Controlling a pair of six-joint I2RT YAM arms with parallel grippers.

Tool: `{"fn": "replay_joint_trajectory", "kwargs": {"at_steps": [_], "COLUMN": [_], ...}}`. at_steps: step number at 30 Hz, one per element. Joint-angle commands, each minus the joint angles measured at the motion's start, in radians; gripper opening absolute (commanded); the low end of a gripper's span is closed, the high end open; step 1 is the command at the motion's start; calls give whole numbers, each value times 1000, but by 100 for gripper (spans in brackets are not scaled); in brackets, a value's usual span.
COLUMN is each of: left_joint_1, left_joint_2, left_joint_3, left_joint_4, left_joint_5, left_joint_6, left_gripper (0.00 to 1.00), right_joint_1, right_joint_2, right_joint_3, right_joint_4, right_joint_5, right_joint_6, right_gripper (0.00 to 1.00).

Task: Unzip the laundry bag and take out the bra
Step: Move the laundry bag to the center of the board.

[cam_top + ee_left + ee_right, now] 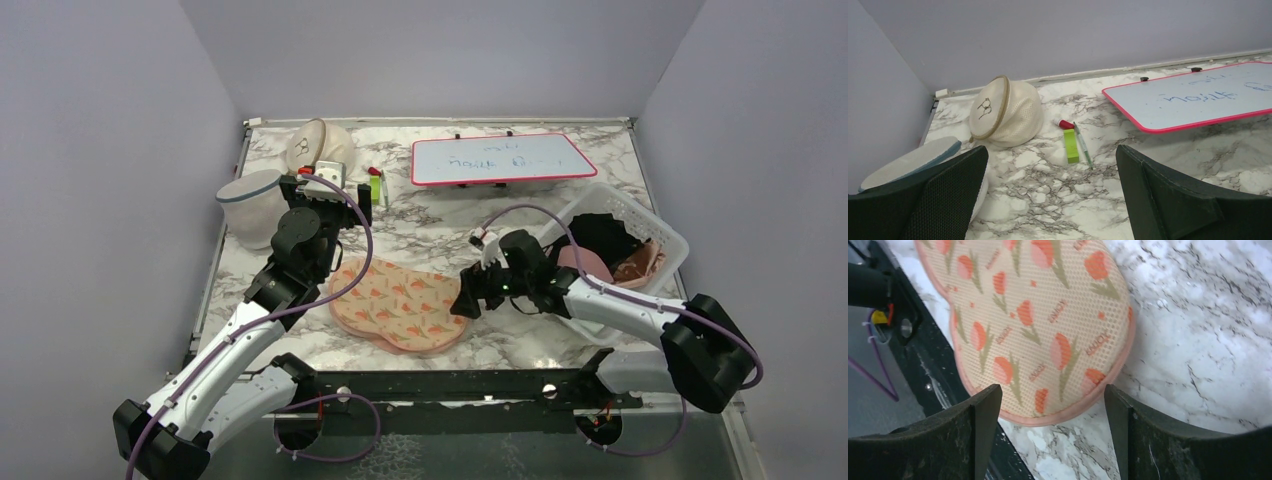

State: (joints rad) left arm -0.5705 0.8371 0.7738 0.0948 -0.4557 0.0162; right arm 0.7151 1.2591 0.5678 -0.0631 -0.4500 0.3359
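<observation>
The laundry bag (400, 303) lies flat and closed on the marble table, peach-pink with red flowers. In the right wrist view its rounded end (1038, 330) lies just beyond my open fingers. My right gripper (470, 300) is open and empty, low at the bag's right end. My left gripper (345, 210) is open and empty, held above the table behind the bag's left end; its view shows the green block and pen on the marble between the fingers (948, 195). The bra is not identifiable; a pale pink item (590, 262) shows in the basket.
A white mesh cylinder bag (250, 205) and a cream dome bag (318, 148) stand at the back left. A green block and pen (1071, 145) lie near them. A whiteboard (500, 158) lies at the back. A white basket (672, 240) with clothes stands right.
</observation>
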Motion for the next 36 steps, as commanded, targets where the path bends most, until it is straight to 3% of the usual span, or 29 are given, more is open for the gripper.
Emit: {"fn": "replay_joint_trajectory", "kwargs": {"at_steps": [1, 13, 20, 24, 27, 30, 33, 36], "left_joint_1": [5, 5, 4, 5, 10, 17, 40, 110], "left_joint_2": [-9, 2, 8, 4, 7, 25, 48, 63], "left_joint_3": [27, 27, 27, 25, 26, 32, 72, 128], "left_joint_4": [15, 15, 12, 16, 17, 19, 1, -12], "left_joint_5": [23, 28, 19, 5, 7, 52, 97, 172], "left_joint_6": [-7, -9, -2, 8, 13, 15, -24, -100], "left_gripper": [96, 96, 96, 97, 99, 99, 99, 99], "right_joint_1": [7, 179, 217, 217, 210, 134, -30, -137], "right_joint_2": [40, 267, 365, 296, 200, 98, -35, -142], "right_joint_3": [8, 108, 227, 240, 259, 302, 349, 455], "right_joint_4": [-31, 255, 328, 229, 102, -23, -94, -189], "right_joint_5": [114, 58, 43, 144, 316, 441, 494, 671], "right_joint_6": [22, 189, 226, 174, 89, 28, -6, -53], "right_gripper": [73, 69, 74, 90, 99, 100, 100, 100]}}
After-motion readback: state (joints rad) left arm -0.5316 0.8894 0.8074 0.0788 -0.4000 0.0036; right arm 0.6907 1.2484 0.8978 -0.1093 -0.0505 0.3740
